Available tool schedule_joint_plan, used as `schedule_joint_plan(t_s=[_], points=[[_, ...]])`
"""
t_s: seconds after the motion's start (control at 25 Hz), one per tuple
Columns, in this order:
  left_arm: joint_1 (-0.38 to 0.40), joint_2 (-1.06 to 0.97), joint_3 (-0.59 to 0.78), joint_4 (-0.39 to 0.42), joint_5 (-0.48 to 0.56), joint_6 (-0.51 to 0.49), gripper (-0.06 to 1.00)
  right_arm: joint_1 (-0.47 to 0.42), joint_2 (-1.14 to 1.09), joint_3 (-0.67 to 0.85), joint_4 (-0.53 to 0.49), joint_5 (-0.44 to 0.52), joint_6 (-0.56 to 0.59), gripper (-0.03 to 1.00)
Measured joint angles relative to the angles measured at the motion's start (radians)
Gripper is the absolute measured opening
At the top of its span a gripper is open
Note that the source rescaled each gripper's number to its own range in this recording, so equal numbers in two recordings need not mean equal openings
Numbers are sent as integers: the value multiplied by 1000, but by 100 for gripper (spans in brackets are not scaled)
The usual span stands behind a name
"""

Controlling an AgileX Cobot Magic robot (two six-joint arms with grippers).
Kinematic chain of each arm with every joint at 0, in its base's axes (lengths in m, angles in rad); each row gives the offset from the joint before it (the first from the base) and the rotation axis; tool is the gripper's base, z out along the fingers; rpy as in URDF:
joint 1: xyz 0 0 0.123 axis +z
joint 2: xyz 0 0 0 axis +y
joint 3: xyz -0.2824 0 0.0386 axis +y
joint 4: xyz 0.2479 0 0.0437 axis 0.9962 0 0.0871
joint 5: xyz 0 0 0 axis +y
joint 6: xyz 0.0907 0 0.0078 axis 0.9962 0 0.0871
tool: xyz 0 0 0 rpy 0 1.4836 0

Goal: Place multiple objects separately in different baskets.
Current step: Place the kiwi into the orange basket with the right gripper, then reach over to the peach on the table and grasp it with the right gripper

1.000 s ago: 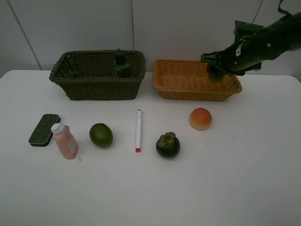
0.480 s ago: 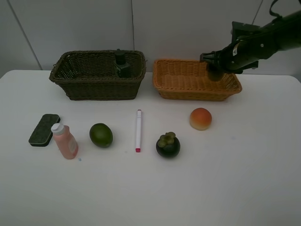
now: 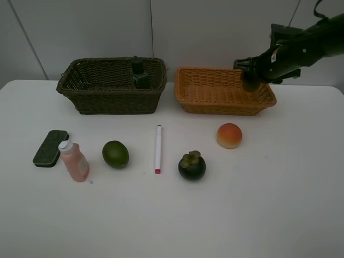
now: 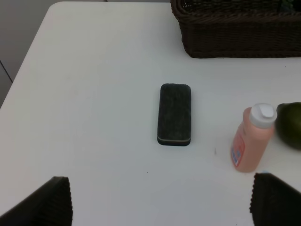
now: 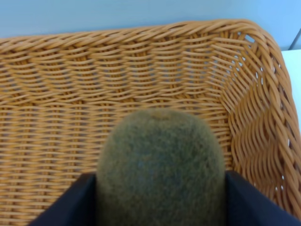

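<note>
Bright, even overhead light; soft short shadows (no glare); right wrist close-up slightly blurred.

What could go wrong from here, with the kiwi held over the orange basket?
1. The right pincer holds the kiwi near the right end of the orange basket, close to its rim. Released there, it might strike the wall and roll onto the table.
2. The basket looks shallow, so a dropped kiwi might bounce out.
3. Lowering further here could nudge the basket's wall and shift it.
</note>
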Motion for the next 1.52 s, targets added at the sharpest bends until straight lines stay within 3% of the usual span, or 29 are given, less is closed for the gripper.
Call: schedule_joint_plan(t_s=[0.12,0.24,0.36,1.04,1.52], points=[[0,0,0,0,0,0,100,0,0,0,-5,5,0,61],[0,0,0,0,0,0,100,0,0,0,-34,12,0,88],[0,0,0,0,0,0,100,0,0,0,-45,15,0,97],[0,0,0,0,0,0,100,4,-23,0,-54,75,0,100],[0,0,0,0,0,0,100,128,-87,0,-23,246,-42,100]])
